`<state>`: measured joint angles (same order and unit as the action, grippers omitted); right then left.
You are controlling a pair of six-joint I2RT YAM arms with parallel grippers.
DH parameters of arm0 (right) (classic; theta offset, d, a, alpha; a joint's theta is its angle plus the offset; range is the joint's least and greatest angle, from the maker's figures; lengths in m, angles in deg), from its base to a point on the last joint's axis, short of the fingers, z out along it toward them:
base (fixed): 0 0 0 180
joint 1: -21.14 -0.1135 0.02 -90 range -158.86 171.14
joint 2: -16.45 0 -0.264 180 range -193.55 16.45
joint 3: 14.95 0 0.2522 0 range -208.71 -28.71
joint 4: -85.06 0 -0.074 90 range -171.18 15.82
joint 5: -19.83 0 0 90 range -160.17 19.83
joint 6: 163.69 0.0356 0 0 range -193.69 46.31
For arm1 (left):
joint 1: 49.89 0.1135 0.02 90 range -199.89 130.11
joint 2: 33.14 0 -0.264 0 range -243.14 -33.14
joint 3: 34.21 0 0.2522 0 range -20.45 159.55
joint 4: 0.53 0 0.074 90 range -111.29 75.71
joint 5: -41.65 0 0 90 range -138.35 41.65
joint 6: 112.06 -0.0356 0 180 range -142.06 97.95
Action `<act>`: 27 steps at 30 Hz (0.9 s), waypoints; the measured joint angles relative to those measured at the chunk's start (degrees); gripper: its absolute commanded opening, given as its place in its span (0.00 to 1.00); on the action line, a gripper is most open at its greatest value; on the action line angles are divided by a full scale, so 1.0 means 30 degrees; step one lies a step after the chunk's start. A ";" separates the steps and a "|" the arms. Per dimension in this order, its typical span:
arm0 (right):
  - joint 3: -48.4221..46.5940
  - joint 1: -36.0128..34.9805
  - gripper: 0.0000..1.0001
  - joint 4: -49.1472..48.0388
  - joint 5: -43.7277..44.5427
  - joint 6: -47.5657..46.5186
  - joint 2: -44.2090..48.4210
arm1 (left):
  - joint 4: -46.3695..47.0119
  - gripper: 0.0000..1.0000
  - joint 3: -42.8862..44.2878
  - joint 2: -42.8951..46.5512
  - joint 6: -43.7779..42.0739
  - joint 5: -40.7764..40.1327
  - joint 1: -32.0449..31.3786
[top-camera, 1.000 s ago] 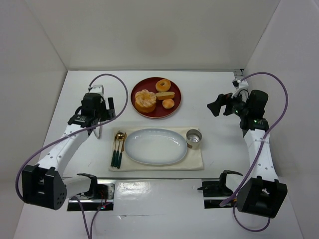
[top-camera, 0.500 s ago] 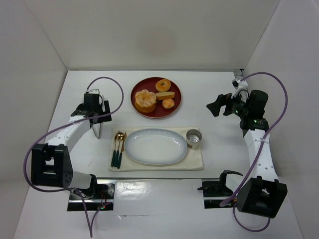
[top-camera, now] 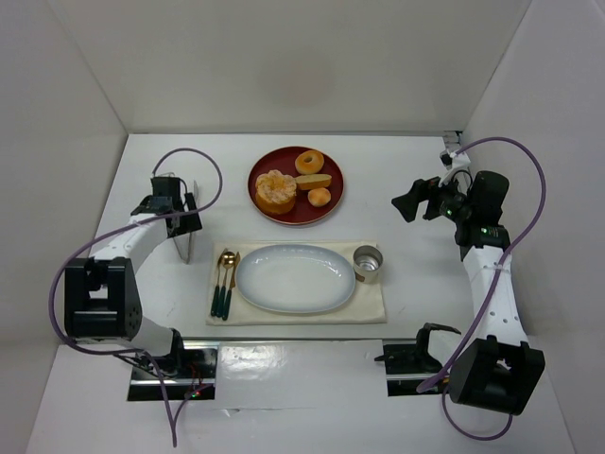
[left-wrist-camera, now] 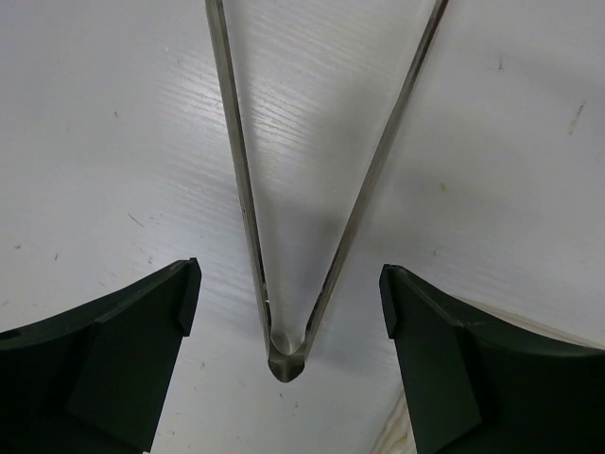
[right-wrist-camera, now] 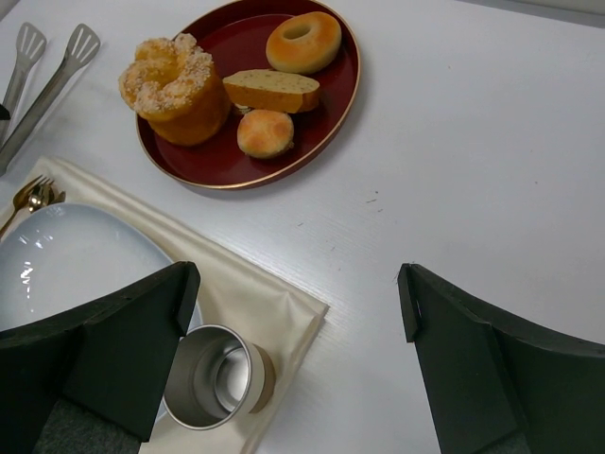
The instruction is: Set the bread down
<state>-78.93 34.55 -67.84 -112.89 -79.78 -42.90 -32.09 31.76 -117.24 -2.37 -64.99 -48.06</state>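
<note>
1. While the left gripper (left-wrist-camera: 288, 284) sits spread astride the hinge of the tongs (left-wrist-camera: 284, 357) near the counter's left edge, its wrist view cuts off the tong tips.
2. Bread (right-wrist-camera: 274, 90) lies on the red plate (right-wrist-camera: 203, 156) toward the far edge, well apart from both grippers. The right gripper (right-wrist-camera: 298, 284), also spread, hovers near the right edge.
3. Its long axis runs along the far edge; can't tell which end is pointed.
</note>
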 measured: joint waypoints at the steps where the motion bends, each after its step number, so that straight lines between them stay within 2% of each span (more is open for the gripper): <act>1: 0.0000 0.0000 1.00 0.0000 0.0000 0.0000 0.0000 | -0.0036 0.95 0.0015 -0.0175 0.0022 0.0000 0.0073; 27: 0.0000 0.0000 1.00 0.0000 0.0000 0.0000 0.0000 | 0.0007 0.94 0.0568 -0.2608 -0.0576 0.1639 0.0474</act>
<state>-78.93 34.55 -67.84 -112.89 -79.78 -42.90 -32.07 33.46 -125.06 -4.10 -60.08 -46.64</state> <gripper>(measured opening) 0.999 0.949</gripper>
